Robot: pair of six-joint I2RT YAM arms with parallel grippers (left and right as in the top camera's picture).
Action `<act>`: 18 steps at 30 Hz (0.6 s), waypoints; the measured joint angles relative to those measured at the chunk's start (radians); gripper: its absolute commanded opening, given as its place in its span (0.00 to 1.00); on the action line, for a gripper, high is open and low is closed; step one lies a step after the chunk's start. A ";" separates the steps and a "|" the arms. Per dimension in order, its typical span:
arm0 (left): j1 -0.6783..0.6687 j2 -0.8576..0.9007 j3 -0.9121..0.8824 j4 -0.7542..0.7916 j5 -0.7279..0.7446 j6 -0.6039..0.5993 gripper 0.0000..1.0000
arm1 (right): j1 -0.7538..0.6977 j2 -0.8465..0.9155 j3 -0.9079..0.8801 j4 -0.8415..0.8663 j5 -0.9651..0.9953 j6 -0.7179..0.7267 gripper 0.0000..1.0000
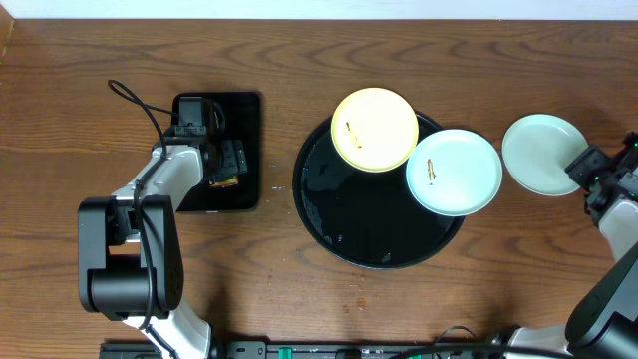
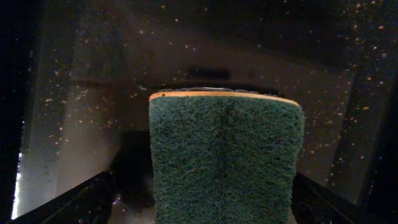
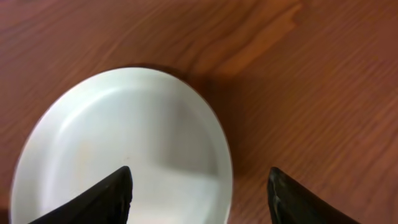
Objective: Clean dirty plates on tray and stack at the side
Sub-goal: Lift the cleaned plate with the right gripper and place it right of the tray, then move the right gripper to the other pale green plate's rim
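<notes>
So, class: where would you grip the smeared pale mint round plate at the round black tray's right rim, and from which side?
Take the smeared mint plate by its right edge, coming from the right with the right arm's fingers. That edge overhangs the black tray, so a finger can probably slip beneath; the upper-left edge crowds the pale yellow round plate.

Wood table (image 1: 80,60). Round black tray (image 1: 369,219) sat at centre. Yellow plate (image 1: 377,128) lay over tray's upper rim, brown smear left of its middle. Mint plate (image 1: 457,175) overlapped tray's right rim, just beside yellow plate, small smear on it. Third plate (image 1: 538,155) lay on table, right of tray, apart from it. Right gripper (image 1: 586,168) at third plate's right edge. Left gripper (image 1: 224,165) hung over rectangular tray (image 1: 244,120), sponge (image 1: 225,180) at its tip, orange edge showing.
</notes>
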 measured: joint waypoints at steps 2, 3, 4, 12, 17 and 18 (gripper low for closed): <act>0.000 0.000 0.000 0.000 0.000 0.000 0.89 | 0.001 -0.003 0.023 -0.044 -0.039 0.000 0.63; 0.000 0.000 0.000 0.000 0.000 0.000 0.89 | 0.003 -0.006 0.044 -0.088 -0.058 -0.002 0.62; 0.000 0.000 0.000 0.000 0.000 0.000 0.89 | 0.006 -0.008 0.071 -0.135 -0.073 -0.006 0.62; 0.000 0.000 0.000 0.000 0.000 0.000 0.89 | 0.243 -0.021 0.438 -0.600 -0.123 -0.187 0.71; 0.000 0.000 0.000 0.000 0.000 0.000 0.89 | 0.538 -0.039 0.552 -0.671 -0.152 -0.338 0.79; 0.000 0.000 0.000 0.000 0.000 0.000 0.89 | 0.574 -0.041 0.554 -0.675 -0.155 -0.352 0.87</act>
